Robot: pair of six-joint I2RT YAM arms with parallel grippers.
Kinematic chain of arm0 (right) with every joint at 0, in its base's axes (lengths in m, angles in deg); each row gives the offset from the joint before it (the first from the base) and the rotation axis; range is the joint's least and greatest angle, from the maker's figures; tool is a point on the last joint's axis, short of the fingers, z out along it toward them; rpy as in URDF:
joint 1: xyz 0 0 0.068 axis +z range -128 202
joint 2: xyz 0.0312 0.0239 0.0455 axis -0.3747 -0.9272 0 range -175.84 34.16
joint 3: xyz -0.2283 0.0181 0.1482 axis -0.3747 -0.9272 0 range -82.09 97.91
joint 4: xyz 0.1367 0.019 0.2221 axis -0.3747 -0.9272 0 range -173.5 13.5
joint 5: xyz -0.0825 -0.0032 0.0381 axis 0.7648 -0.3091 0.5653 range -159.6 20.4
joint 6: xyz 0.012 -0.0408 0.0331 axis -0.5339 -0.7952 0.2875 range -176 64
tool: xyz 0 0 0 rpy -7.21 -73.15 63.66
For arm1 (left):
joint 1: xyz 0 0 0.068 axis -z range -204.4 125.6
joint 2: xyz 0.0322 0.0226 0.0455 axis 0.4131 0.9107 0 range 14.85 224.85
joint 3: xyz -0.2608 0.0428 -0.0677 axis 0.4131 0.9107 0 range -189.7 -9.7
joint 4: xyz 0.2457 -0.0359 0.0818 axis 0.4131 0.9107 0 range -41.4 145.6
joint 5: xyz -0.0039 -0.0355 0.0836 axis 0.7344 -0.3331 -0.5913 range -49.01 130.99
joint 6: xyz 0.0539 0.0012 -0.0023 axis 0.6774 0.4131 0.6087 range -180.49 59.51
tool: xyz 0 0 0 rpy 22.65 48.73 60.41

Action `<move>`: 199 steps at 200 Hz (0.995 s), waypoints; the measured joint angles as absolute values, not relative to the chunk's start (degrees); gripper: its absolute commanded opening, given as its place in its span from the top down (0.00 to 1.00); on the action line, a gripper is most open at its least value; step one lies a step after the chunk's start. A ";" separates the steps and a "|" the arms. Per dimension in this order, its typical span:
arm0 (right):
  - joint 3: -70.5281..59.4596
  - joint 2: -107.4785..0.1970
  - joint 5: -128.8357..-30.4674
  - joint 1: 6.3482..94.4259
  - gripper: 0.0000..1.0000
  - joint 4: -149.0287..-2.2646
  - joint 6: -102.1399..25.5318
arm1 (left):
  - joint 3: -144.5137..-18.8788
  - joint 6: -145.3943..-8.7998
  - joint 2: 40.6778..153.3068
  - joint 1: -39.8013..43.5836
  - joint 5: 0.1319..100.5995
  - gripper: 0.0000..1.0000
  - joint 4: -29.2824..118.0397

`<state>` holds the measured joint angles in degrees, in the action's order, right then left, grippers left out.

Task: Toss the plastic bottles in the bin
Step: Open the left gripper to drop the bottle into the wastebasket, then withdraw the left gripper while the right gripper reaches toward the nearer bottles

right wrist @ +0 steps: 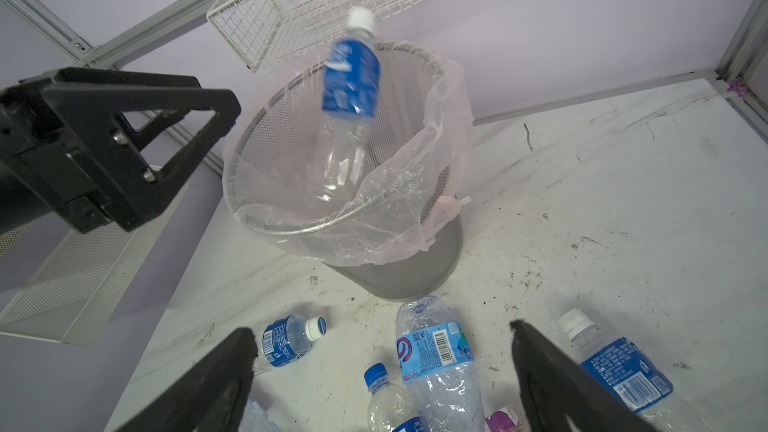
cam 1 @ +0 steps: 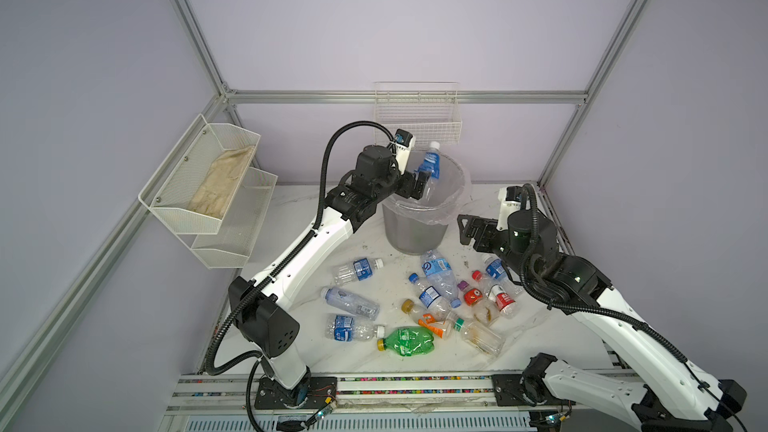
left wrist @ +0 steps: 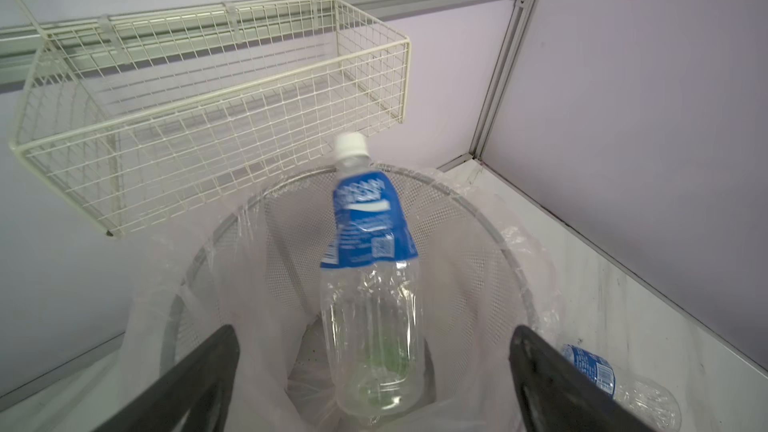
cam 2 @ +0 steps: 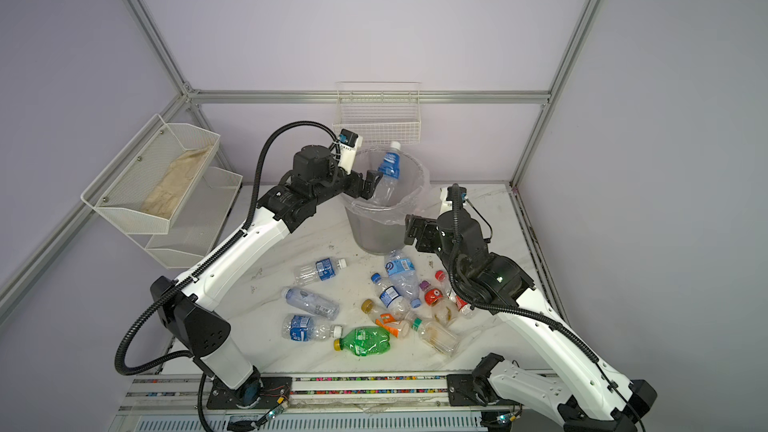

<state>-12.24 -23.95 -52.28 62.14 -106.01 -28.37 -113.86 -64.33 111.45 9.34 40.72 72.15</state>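
Release is the step: the left gripper (left wrist: 374,330) stands with jaws wide apart, gripping nothing, the blue-labelled bottle (left wrist: 370,284) loose just ahead between them, half inside the bin (left wrist: 478,218). Judged best: hold the arm steady, clear of the rim, until it drops through. Its long axis is nearly upright, white cap up, tilted away from the gripper, base down.
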 measured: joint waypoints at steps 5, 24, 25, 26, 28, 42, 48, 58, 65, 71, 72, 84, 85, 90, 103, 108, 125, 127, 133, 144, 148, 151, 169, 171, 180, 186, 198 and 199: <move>-12.20 -23.92 -52.26 62.14 0.03 -105.99 -28.37 | -113.86 -64.30 110.99 9.49 40.74 0.00 72.50; -12.07 -24.36 -52.45 62.14 0.02 -105.95 -28.39 | -113.83 -64.06 107.77 9.88 40.74 0.00 73.31; -12.07 -24.38 -52.45 62.14 0.02 -105.95 -28.39 | -113.83 -64.06 107.60 9.88 40.74 0.00 73.31; -12.05 -24.47 -52.50 62.14 0.02 -105.91 -28.41 | -113.83 -64.04 107.42 9.88 40.77 0.00 73.31; -12.00 -24.67 -52.54 62.14 0.02 -105.91 -28.39 | -113.83 -64.02 106.92 9.91 40.79 0.00 73.33; -11.61 -25.83 -52.80 62.14 0.03 -105.80 -28.41 | -113.83 -63.87 103.40 10.17 40.92 0.00 73.20; -11.57 -26.26 -52.93 62.14 0.03 -105.75 -28.41 | -113.79 -63.85 102.00 10.19 41.03 0.00 73.02; -11.57 -26.94 -53.04 62.14 0.03 -105.75 -28.41 | -113.44 -63.82 99.23 10.30 41.29 0.00 72.52; -11.57 -27.29 -53.13 62.14 0.03 -105.77 -28.41 | -112.72 -63.80 97.30 10.37 41.44 0.00 71.97; -11.57 -27.44 -53.20 62.14 0.03 -105.77 -28.41 | -111.89 -63.76 95.58 10.39 41.64 0.00 71.76; -11.57 -27.47 -53.20 62.14 0.02 -105.77 -28.41 | -111.65 -63.74 95.12 10.39 41.68 0.00 71.76; -11.57 -27.51 -53.48 62.14 0.02 -105.75 -28.43 | -109.59 -63.65 91.86 10.50 41.86 0.00 71.38; -11.57 -27.51 -53.50 62.14 0.02 -105.75 -28.43 | -109.44 -63.65 91.64 10.50 41.86 0.00 71.34; -11.57 -27.51 -53.61 62.14 0.03 -105.75 -28.45 | -108.37 -63.63 90.40 10.50 41.90 0.00 71.08; -11.57 -27.51 -54.05 62.14 0.02 -105.71 -28.65 | -105.72 -63.39 87.75 10.50 42.03 0.00 70.75; -11.57 -27.49 -54.20 62.14 0.03 -105.71 -28.69 | -104.52 -63.26 86.86 10.50 42.10 0.00 70.55; -11.59 -27.49 -54.73 62.14 0.03 -105.56 -29.17 | -100.59 -62.97 84.39 10.50 42.12 0.00 70.62; -11.59 -27.49 -54.86 62.14 0.03 -105.53 -29.31 | -100.06 -62.97 84.08 10.50 42.12 0.00 70.66; -11.59 -27.49 -55.34 62.14 0.03 -105.45 -29.50 | -98.62 -62.88 83.34 10.50 42.12 0.00 70.66; -11.59 -27.51 -56.12 62.14 0.03 -105.32 -29.79 | -96.15 -62.86 82.05 10.50 42.10 0.00 70.84; -11.59 -27.49 -56.54 62.14 0.02 -105.25 -29.96 | -95.39 -62.88 81.57 10.50 42.10 0.00 70.97; -11.59 -27.51 -56.82 62.14 0.02 -105.16 -30.05 | -94.77 -62.88 81.22 10.50 42.10 0.00 70.99; -11.72 -27.51 -59.14 62.14 0.02 -103.98 -31.29 | -91.74 -62.93 78.88 10.50 42.05 0.00 71.52; -11.76 -27.51 -59.53 62.14 0.03 -103.85 -31.45 | -91.39 -62.95 78.57 10.50 42.05 0.00 71.62; -11.98 -27.51 -61.19 62.14 0.02 -103.24 -32.37 | -89.97 -62.97 77.15 10.50 42.05 0.00 71.93; -12.13 -27.55 -62.24 62.14 0.02 -102.82 -32.91 | -88.94 -62.97 76.10 10.50 42.05 0.00 72.06; -12.24 -27.75 -64.54 62.21 0.03 -102.56 -34.05 | -86.64 -62.93 73.87 10.50 42.03 0.00 72.02; -12.24 -27.79 -64.76 62.25 0.02 -102.52 -34.20 | -86.49 -62.93 73.72 10.50 42.01 0.00 72.04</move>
<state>-12.24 -27.79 -64.76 62.25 -102.52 -34.20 -86.49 -62.93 73.72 10.50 42.01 72.04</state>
